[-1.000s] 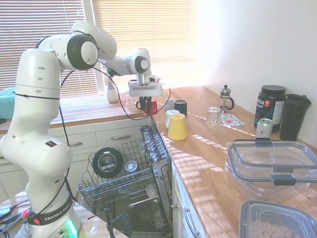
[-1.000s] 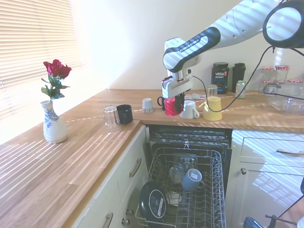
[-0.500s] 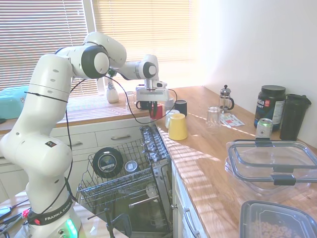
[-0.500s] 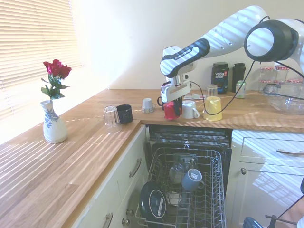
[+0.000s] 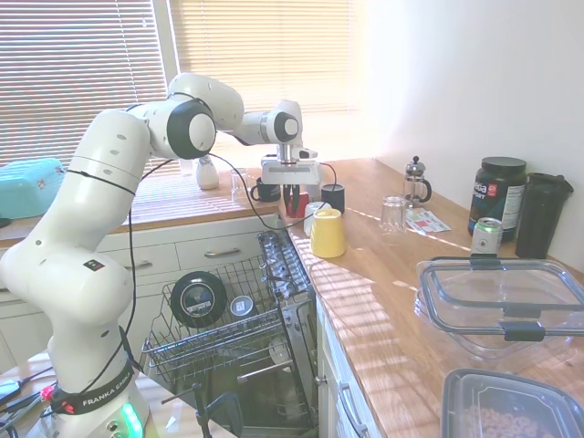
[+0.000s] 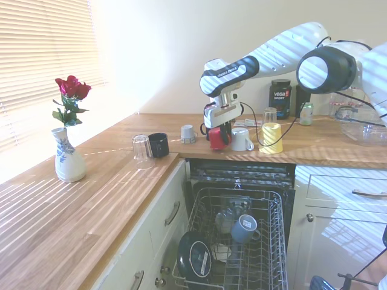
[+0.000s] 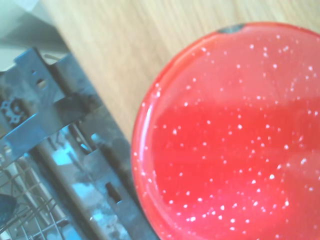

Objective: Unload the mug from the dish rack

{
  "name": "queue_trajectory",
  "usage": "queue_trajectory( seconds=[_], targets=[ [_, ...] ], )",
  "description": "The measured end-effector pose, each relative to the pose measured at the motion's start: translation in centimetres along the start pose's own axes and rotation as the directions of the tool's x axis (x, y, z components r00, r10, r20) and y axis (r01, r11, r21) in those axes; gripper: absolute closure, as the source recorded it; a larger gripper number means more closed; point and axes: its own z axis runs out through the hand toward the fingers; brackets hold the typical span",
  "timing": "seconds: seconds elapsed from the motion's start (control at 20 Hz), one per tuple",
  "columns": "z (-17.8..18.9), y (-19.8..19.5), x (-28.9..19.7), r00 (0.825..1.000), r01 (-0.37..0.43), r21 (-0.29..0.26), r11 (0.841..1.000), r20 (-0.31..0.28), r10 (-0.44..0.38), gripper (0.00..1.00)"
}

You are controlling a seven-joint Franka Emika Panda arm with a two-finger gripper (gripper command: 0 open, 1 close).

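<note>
The tool [image 6: 217, 128] pinches the small glossy red mug [image 6: 217, 139] by its handle, low over the desk [image 6: 314, 151] edge above the rack [image 6: 239, 241]; light, rigid, probably slippery, breakable.

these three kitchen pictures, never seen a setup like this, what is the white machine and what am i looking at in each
The white machine is a robot arm with a two-finger gripper at its end. Two pictures come from cameras standing in the room on opposite sides of the arm, so it enters from the left in one and from the right in the other. The third, the red close-up, comes from a camera on the arm's wrist looking straight down.

The gripper is shut on a small red mug, low over the wooden counter near its edge. That mug fills the wrist picture. Below the counter, a dishwasher's wire dish rack is pulled out with some dishes in it. Near the mug on the counter stand a yellow cup, a white mug and a black mug.
</note>
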Motion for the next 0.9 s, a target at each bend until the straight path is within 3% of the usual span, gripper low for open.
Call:
queue_trajectory(
  seconds=[0.6,0.9],
  targets=[
    [0.2,0.4,1.8,1.0,-0.016,-0.007,1.0,-0.011,0.016,0.0],
    [-4.9,2.4,0.3,0.998,-0.022,0.053,0.998,-0.063,0.026,0.0]
  ],
)
